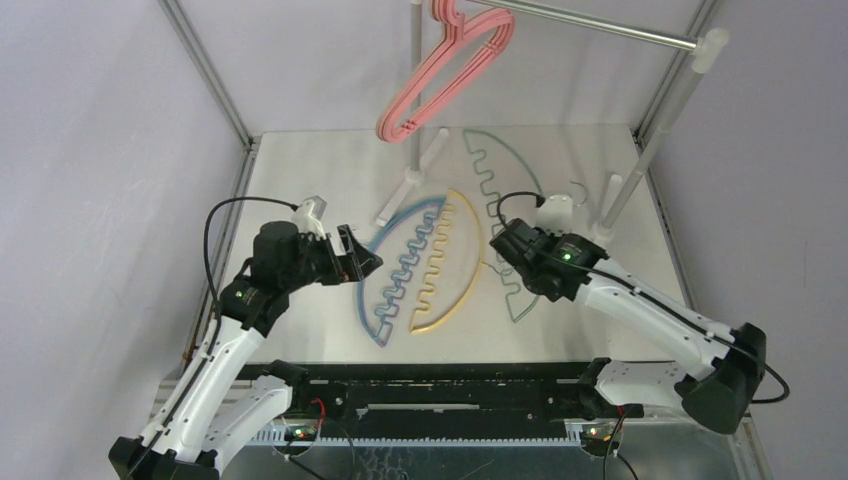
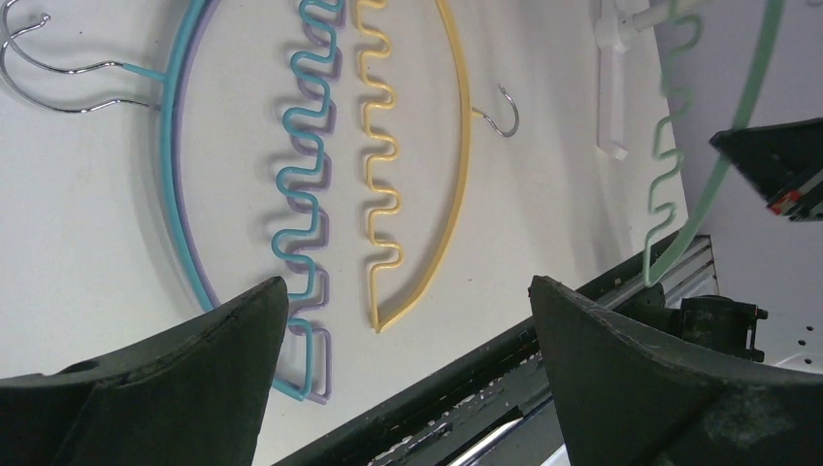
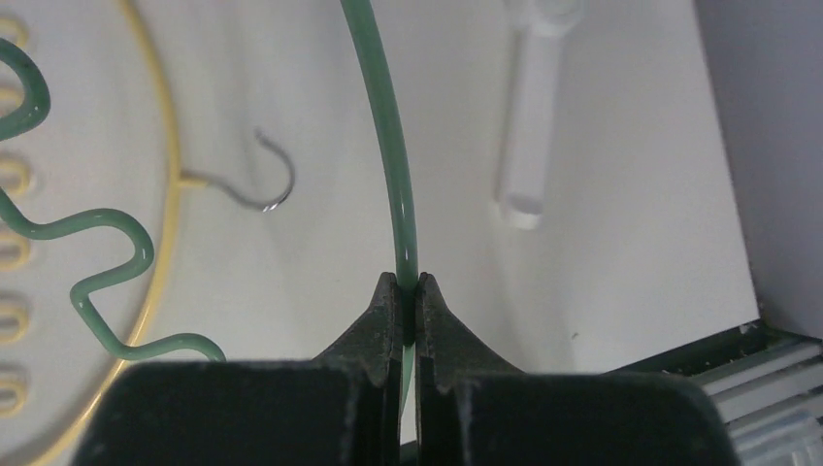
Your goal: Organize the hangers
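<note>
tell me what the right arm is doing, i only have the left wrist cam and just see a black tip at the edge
Observer: The right gripper is shut on the green hanger, pinching its smooth outer arc.
Operator: ok, anything on the rail
Observer: Yes, a bunch of pink hangers hangs from the grey rail at the back.
Operator: and where does my gripper sit from above
Observer: In the top view the left gripper points at the left edge of the blue hanger, about midway along its arc.
</note>
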{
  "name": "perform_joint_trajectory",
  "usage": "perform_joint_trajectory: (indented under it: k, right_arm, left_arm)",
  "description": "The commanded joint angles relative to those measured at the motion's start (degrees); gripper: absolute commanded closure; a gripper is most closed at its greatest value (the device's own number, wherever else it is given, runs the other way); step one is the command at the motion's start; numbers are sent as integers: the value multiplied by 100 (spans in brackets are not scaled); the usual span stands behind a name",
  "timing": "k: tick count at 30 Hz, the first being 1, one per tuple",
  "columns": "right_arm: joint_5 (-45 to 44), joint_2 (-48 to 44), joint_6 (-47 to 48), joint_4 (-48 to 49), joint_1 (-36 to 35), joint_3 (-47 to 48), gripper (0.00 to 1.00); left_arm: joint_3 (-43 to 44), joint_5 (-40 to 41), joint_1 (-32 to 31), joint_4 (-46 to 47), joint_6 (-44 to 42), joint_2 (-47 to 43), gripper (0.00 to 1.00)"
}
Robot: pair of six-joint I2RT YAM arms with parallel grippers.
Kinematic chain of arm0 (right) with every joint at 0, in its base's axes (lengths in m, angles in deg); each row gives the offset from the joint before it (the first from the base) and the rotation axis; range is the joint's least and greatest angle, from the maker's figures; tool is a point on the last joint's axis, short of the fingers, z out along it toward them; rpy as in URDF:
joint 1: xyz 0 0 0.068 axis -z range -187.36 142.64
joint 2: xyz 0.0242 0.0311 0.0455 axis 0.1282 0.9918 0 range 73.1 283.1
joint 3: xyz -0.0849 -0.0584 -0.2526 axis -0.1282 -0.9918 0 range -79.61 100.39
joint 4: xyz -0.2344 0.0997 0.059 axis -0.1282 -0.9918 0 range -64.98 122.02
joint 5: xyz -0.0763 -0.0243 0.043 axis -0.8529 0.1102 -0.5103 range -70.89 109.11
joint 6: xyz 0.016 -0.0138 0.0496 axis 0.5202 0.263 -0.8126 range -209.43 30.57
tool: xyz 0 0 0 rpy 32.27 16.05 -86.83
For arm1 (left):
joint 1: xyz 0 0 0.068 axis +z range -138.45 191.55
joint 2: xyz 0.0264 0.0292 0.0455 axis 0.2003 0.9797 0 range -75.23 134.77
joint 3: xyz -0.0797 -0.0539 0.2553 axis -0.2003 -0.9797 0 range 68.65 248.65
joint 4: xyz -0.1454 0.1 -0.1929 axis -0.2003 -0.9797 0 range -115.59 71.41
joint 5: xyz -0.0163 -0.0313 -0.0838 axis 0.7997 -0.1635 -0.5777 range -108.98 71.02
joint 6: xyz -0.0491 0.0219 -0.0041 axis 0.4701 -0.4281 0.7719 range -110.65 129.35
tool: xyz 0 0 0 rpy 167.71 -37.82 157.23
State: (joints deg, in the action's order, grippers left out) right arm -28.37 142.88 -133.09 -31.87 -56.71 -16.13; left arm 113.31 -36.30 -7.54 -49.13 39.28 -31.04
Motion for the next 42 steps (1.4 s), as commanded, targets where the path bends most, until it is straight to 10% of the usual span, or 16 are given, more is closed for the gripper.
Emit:
perform_joint_trajectory:
  k: [1, 18, 42]
  right_arm:
    - [-349, -455, 444, 166, 219, 290, 100]
    - [345, 73, 896, 835, -343, 1088, 100]
    - [2394, -1111, 1231, 1280, -1065, 1055, 100]
  left_arm:
    - [215, -217, -27, 454, 76, 76, 2]
    - [1224, 255, -1782, 2510, 1044, 1577, 3]
    - [1544, 195, -1976, 2880, 992, 2692, 10]
